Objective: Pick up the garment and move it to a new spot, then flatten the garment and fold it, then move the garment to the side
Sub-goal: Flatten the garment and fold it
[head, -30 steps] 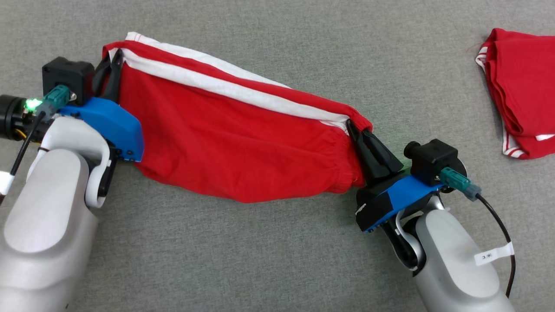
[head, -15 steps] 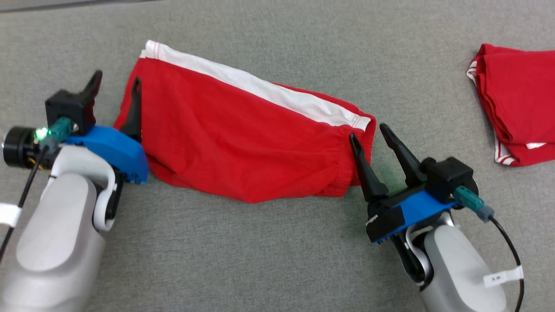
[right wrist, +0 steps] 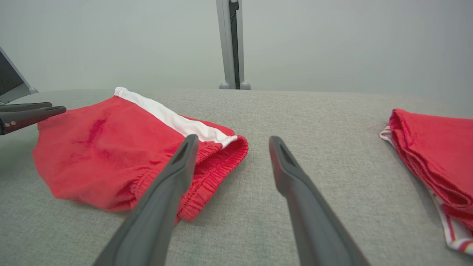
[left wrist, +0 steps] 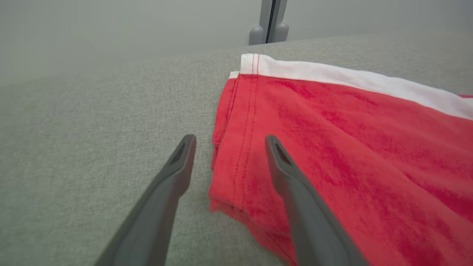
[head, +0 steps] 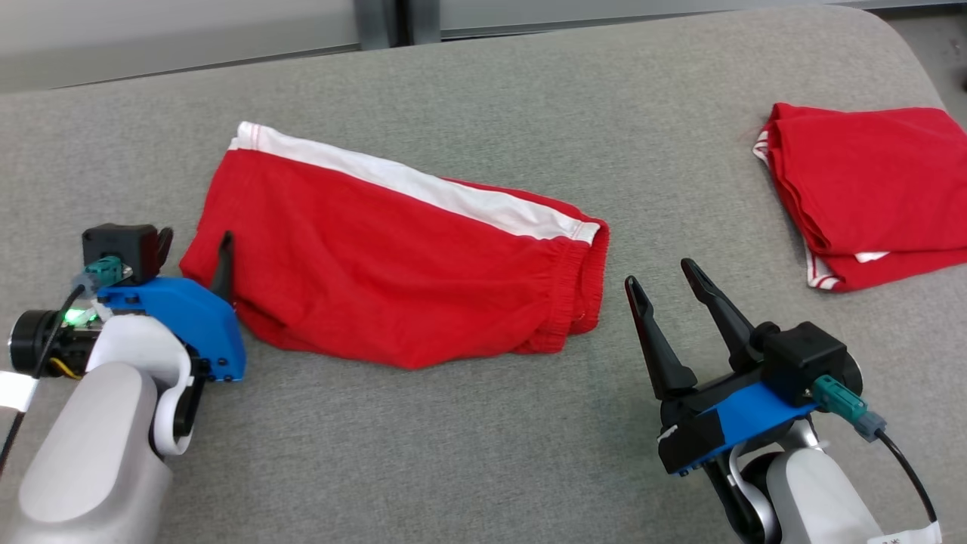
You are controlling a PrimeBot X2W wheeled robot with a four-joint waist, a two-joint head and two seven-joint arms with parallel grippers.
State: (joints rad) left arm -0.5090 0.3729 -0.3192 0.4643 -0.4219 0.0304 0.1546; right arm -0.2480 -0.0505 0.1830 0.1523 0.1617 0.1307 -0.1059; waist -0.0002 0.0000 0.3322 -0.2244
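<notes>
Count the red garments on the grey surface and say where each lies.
2. The red shorts with a white stripe lie left of centre; the folded red garment sits at the right edge, partly out of frame.

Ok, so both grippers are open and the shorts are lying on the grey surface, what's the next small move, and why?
Probably ease the left gripper onto the leg-hem end and close on it. The shorts lie flat at full length, that gripper stands open at their edge, and the right gripper is open at the other end, so folding likely needs a grip first.
</notes>
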